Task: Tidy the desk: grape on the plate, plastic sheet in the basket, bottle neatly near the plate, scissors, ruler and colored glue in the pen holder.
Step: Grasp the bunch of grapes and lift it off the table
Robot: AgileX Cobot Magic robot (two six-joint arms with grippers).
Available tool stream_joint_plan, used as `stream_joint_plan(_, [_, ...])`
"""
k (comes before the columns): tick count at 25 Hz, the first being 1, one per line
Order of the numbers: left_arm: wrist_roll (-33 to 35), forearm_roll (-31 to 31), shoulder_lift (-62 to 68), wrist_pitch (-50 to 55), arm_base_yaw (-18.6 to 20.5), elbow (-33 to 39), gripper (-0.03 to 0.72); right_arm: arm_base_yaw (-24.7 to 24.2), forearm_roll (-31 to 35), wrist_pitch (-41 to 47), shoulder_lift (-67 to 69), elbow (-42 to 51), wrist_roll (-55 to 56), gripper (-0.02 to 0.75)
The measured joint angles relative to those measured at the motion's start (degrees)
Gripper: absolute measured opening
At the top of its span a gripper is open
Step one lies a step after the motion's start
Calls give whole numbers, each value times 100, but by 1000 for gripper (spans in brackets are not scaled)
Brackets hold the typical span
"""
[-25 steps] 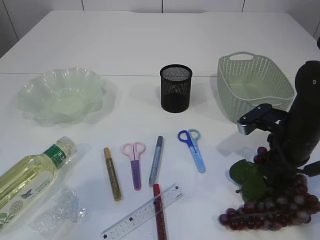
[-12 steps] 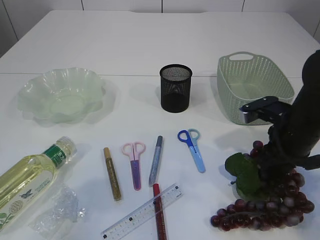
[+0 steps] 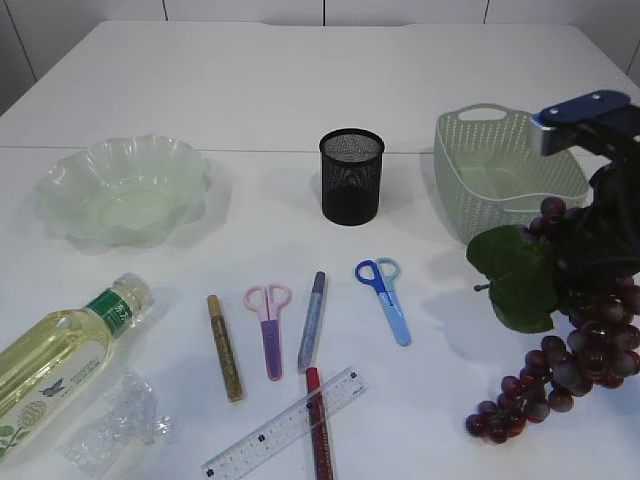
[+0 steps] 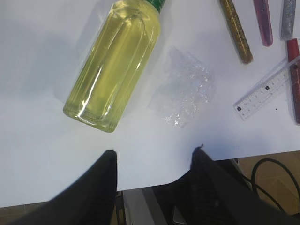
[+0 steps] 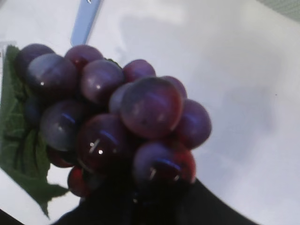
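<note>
The right end effector [image 3: 590, 235] grasps the grapes [image 3: 570, 355] above the table's [image 3: 300, 90] right side, far from the plate [image 3: 125, 190], while the left end effector [image 4: 152, 164] hangs released and every other item lies unsorted.

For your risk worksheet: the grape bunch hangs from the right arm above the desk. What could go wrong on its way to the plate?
1. The grape bunch dangles low and long; it might drag the blue scissors or knock the pen holder.
2. The right claw's grip is hidden behind grapes, so the bunch could slip before reaching the plate.
</note>
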Motion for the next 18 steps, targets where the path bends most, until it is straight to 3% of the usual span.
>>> stream_joint_plan(5, [0,0,0,0,0,0,372,0,409,177,-802,12,8,113])
stream_joint_plan(9, [764,-276,0,25,0,0,372,0,1069,334,-1436,12,-88,113])
stream_joint_plan(18, [1874,-1550,0,32,0,0,372,0,3833,597,-2225,12,-1027,112])
